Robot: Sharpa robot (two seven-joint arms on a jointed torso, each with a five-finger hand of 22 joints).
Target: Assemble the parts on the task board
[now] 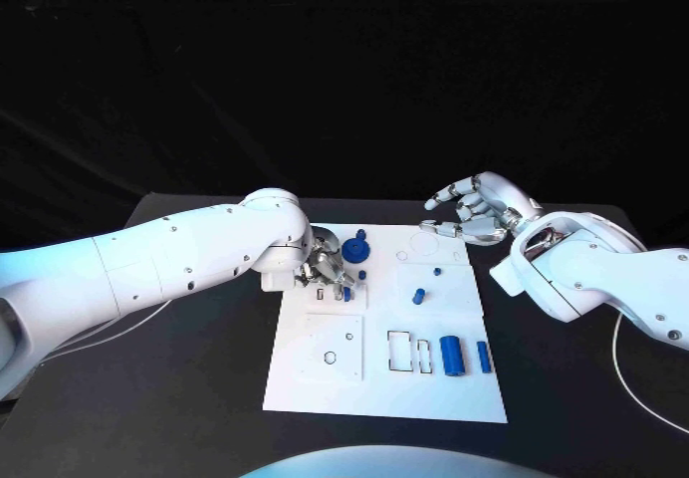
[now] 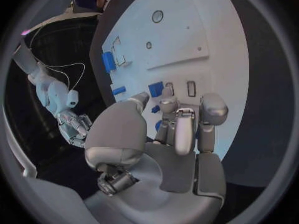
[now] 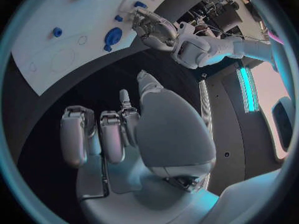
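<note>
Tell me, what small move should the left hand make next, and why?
Probably lower its fingertips a little to grip the small blue part under them. The left hand hovers over the board there, apparently holding nothing. The right hand is raised beyond the board's far edge, fingers curled, empty.

Task board (image 1: pixel 324 383) mid-table; left hand (image 1: pixel 325 261) over it, right hand (image 1: pixel 477 211) behind

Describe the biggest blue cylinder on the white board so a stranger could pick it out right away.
Start at the white board in the middle of the black table and go to its near right part. There the big blue cylinder lies beside two rectangular outlines; the slimmer blue bar lies on its other side.
</note>
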